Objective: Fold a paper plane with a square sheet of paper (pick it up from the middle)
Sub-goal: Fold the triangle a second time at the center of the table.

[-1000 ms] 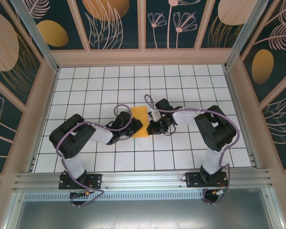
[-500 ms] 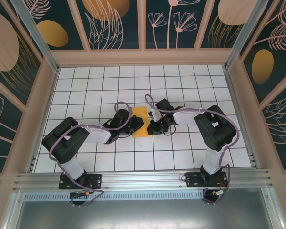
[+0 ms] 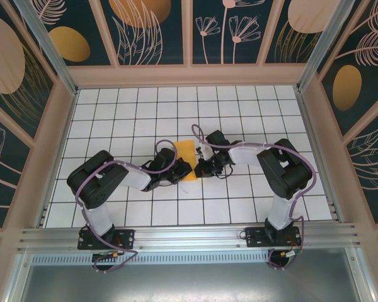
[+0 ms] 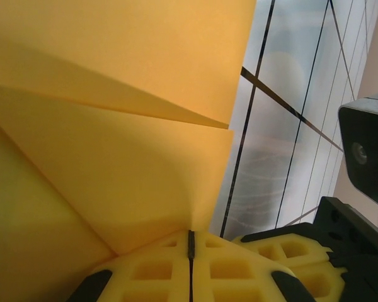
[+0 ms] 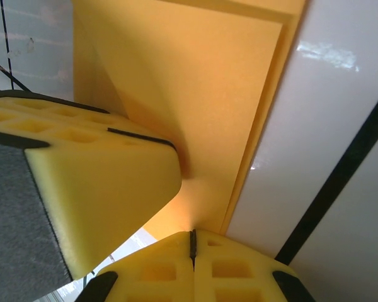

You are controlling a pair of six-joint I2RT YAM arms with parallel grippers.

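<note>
Table [image 3: 113,113]: white grid, walled on the far, left and right edges, arm bases on the near edge. Open grid runs from the middle out to the far edge and both side edges. The near side is crowded by arm links.

Left arm [image 3: 104,179]: elbow has swung back toward the right since half a second ago, and the forearm now lies lower, toward the near edge. Right arm [image 3: 283,167]: same pose as before.

Paper sheet [image 3: 186,154]: partly folded with layered flaps, lying at the middle of the table, long side running far to near. It's in the same spot as earlier.

Left claw [image 3: 181,171]: slid a little over the sheet toward its near-right part and has finished closing. In the left wrist view the pads [image 4: 151,270] meet, clenched on a crease of the sheet.

Right claw [image 3: 200,167]: at the sheet's near-right edge, clenched. The fold runs into the seam between its pads [image 5: 230,274]. The two claws sit just beside each other.
</note>
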